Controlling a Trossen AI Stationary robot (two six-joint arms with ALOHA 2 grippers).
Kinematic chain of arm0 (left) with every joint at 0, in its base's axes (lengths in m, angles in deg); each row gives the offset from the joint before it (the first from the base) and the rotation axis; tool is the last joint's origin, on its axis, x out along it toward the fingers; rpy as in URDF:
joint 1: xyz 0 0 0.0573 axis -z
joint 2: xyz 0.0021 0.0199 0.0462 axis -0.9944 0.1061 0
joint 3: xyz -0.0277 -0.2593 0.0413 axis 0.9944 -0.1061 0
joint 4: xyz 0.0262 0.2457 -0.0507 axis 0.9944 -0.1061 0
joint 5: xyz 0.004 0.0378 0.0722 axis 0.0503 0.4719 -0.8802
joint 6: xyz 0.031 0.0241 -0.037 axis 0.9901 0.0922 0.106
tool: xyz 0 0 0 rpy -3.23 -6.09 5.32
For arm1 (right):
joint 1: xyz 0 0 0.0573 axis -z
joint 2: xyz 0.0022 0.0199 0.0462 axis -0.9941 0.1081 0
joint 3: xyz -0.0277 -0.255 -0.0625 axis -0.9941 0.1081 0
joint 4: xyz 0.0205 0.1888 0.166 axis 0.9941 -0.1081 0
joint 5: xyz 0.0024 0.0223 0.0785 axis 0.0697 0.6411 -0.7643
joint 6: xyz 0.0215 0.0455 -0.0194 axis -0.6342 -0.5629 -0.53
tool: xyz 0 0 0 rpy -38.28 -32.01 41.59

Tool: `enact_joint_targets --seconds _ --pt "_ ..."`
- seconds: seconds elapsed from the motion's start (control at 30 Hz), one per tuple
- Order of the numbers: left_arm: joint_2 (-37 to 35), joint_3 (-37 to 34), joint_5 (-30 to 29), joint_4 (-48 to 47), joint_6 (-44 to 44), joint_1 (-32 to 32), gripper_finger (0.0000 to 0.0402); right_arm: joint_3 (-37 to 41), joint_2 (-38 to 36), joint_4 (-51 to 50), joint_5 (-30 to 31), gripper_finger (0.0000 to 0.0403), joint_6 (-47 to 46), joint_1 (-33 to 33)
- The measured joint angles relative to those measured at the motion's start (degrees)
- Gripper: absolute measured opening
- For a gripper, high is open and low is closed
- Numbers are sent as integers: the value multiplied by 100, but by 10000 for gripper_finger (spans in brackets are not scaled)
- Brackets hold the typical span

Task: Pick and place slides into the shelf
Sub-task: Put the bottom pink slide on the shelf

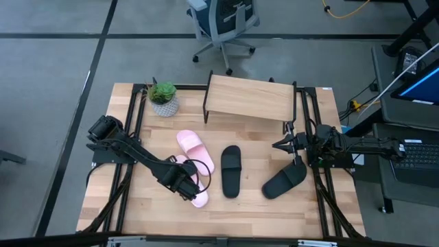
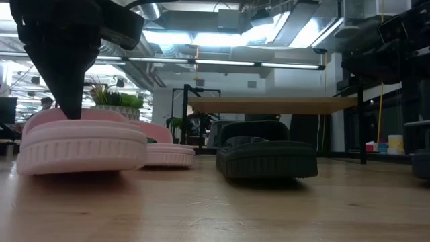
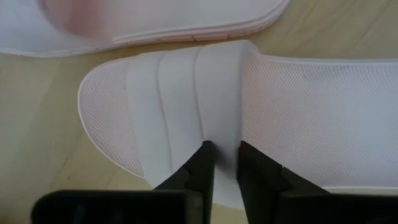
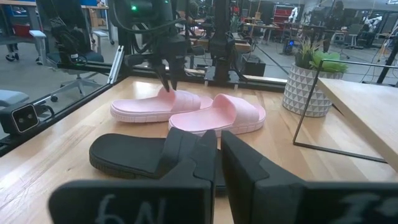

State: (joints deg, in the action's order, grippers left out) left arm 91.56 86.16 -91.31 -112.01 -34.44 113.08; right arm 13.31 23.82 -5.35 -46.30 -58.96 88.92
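Two light pink slides lie side by side on the table. My left gripper (image 1: 186,182) stands over the nearer pink slide (image 1: 199,199), fingers narrowed on its wide strap. The other pink slide (image 1: 194,145) lies just beyond it, sole down. One black slide (image 1: 231,170) lies at the table's middle and another black slide (image 1: 285,182) to its right, both sole down. The shelf (image 1: 250,98), a light plank on a thin black frame, stands at the far edge. My right gripper (image 1: 291,145) waits shut at the table's right side, touching nothing. My left gripper pinches the strap's heel-side edge (image 3: 227,140) of the nearer pink slide between its two fingers, close to one side of the slide. One finger (image 3: 202,165) is on the strap's outer face, the other over the footbed. They come steeply from above. The slide lies flat on the table.
A potted plant (image 1: 163,98) in a white pot stands at the far left, beside the shelf. An office chair (image 1: 223,24) is on the floor beyond the table. Bare wood lies along the near edge (image 1: 226,219).
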Motion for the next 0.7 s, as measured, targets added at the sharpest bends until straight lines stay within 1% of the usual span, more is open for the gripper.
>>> enact_joint_targets --seconds 0.2,0.37,0.47,0.7 --pt "-2 0 -50 -4 463 31 8 -1 0 0 0 26 0 0" --pt "-2 26 -109 -84 596 56 6 0 0 0 -2 26 0 0" --pt "3 192 -136 -552 579 106 4 -1 -1 2 0 26 0 0" --pt "9 951 -572 -1452 584 232 3 -1 -1 2 -1 26 20 0"
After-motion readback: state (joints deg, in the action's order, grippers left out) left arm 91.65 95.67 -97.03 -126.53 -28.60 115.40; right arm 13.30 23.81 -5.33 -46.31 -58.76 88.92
